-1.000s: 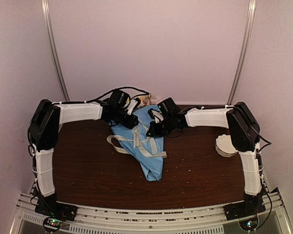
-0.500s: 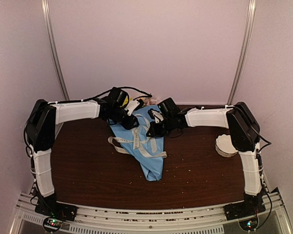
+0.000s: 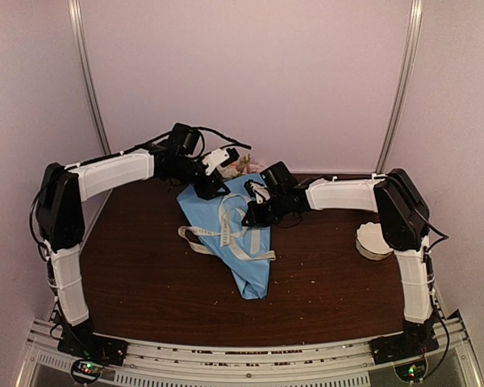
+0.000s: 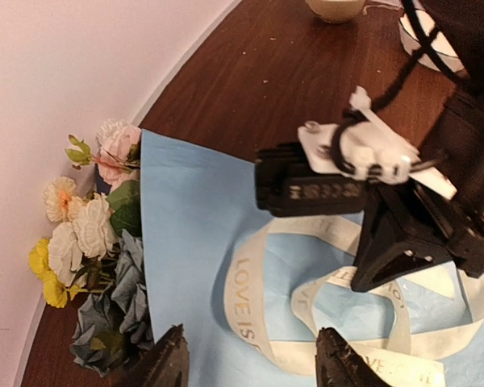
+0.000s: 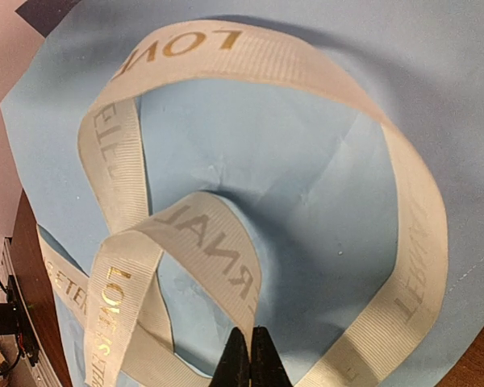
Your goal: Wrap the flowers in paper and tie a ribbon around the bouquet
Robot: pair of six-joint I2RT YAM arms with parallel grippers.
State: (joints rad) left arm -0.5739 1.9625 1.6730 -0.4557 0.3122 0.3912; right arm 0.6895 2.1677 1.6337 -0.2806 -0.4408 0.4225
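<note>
Ribbon [image 5: 423,218] loops over bouquet [image 3: 254,278]; right fingers [image 5: 239,363] closed, perhaps pinching it.

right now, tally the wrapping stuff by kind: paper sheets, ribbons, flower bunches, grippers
paper: 1
ribbon: 1
flowers, as a bunch: 1
grippers: 2, left gripper and right gripper
total: 5

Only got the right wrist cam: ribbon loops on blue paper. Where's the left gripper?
Observer: The left gripper hovers open over the bouquet's wide end, nothing between its fingers.
Operator: Anything inside it?
Observer: Yes, flowers poke out at its far end.
Operator: Anything trailing off the edge?
Observer: Yes, a ribbon loop lies past the bouquet's left edge on the table.
</note>
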